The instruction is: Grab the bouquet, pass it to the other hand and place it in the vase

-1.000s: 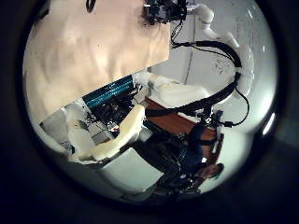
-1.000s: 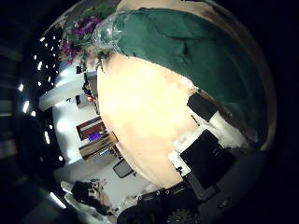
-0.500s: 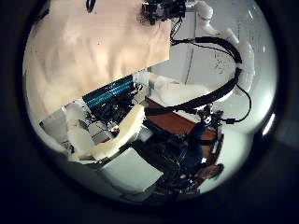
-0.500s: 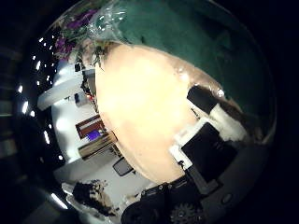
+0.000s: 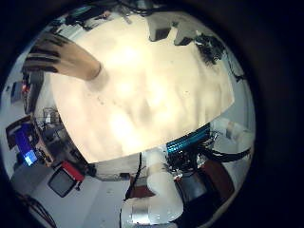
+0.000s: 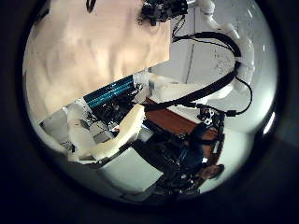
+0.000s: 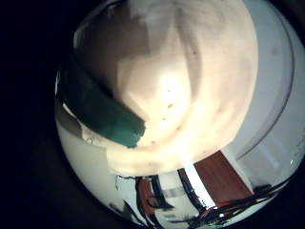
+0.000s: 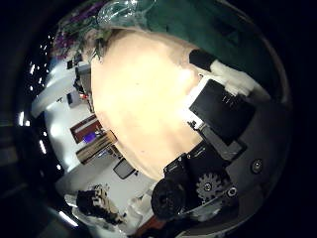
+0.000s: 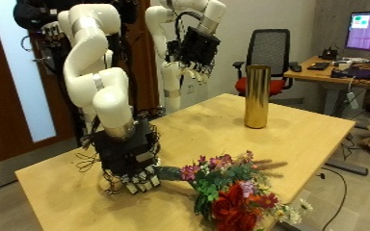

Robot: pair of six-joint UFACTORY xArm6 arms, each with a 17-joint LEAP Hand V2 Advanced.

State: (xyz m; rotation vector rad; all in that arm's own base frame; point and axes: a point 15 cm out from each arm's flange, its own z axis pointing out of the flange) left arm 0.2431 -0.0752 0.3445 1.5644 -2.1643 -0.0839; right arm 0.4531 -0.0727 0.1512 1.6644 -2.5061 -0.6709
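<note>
— Where did the bouquet lie from my hands?

— The mixed bouquet of red, pink and purple flowers [image 9: 236, 191] lay flat on the pale wooden tabletop [image 9: 198, 125], stems pointing at my right hand [image 9: 134, 166], blooms away. That hand hung just beside the stems, fingers loosely spread, holding nothing.

— And the left?

— My left hand [image 9: 196, 53] hovered high, relaxed, nearer the tall gold cylindrical vase [image 9: 255, 96].
</note>
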